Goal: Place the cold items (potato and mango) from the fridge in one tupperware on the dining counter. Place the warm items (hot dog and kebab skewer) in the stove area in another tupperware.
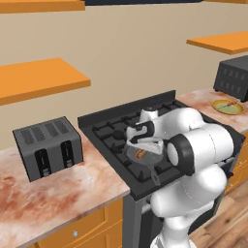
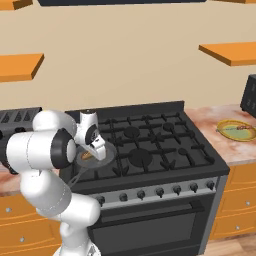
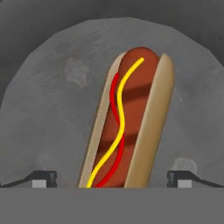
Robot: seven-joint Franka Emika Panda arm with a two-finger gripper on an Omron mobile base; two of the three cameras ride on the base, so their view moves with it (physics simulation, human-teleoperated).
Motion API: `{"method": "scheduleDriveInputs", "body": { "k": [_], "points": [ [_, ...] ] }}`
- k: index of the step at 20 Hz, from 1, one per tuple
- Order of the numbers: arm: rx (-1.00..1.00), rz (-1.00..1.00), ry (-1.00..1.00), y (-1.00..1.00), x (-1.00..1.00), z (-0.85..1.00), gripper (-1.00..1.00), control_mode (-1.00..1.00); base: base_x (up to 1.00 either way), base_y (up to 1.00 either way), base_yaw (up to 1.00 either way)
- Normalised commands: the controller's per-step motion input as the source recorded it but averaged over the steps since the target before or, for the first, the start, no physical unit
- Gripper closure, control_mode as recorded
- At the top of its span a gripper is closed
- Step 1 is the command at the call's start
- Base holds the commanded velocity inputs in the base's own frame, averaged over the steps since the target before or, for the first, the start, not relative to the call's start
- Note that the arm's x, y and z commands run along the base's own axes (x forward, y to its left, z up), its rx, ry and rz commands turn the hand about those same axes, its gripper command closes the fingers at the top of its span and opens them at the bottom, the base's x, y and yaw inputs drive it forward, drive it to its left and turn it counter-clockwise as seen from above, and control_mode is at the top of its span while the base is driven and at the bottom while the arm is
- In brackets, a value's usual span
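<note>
The hot dog [image 3: 127, 122] looks smooth and slightly glossy, its bun matt tan, lying in a dull grey pan [image 3: 52, 109] with a faintly mottled metal finish. The stove [image 2: 150, 145] is matt black with dark grates. The surface [image 1: 58, 189] is polished, pink-veined stone. The toaster [image 1: 48, 147] looks like dark brushed metal, and the cabinets [image 2: 235, 200] are smooth orange wood.

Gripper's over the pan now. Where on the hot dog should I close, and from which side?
Grip the hot dog across its middle, pinching the bun's two long sides. Come straight down from above: it lies flat in the pan, and the open gripper already straddles it, one fingertip either side.
</note>
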Motion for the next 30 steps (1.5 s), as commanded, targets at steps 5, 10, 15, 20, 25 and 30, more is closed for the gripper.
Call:
{"method": "scheduleDriveInputs", "body": {
  "k": [5,10,15,20,25,30],
  "points": [
    [0.0,0.0,0.07,0.11,0.06,-0.19,1.0,-1.0,0.0,0.0,0.0],
    [-0.01,0.0,0.03,0.05,-0.02,-0.03,1.0,-1.0,0.0,0.0,0.0],
    [0.0,0.0,-0.04,0.0,-0.2,-0.01,1.0,-1.0,0.0,0.0,0.0],
    [0.0,-0.01,-0.12,-0.09,-0.53,0.37,1.0,-1.0,0.0,0.0,0.0],
    [0.0,-0.01,-0.07,-0.07,-0.61,0.84,1.0,-1.0,0.0,0.0,0.0],
    [0.0,-0.01,-0.02,-0.11,-0.5,0.95,1.0,-1.0,0.0,0.0,0.0]
  ]
}}
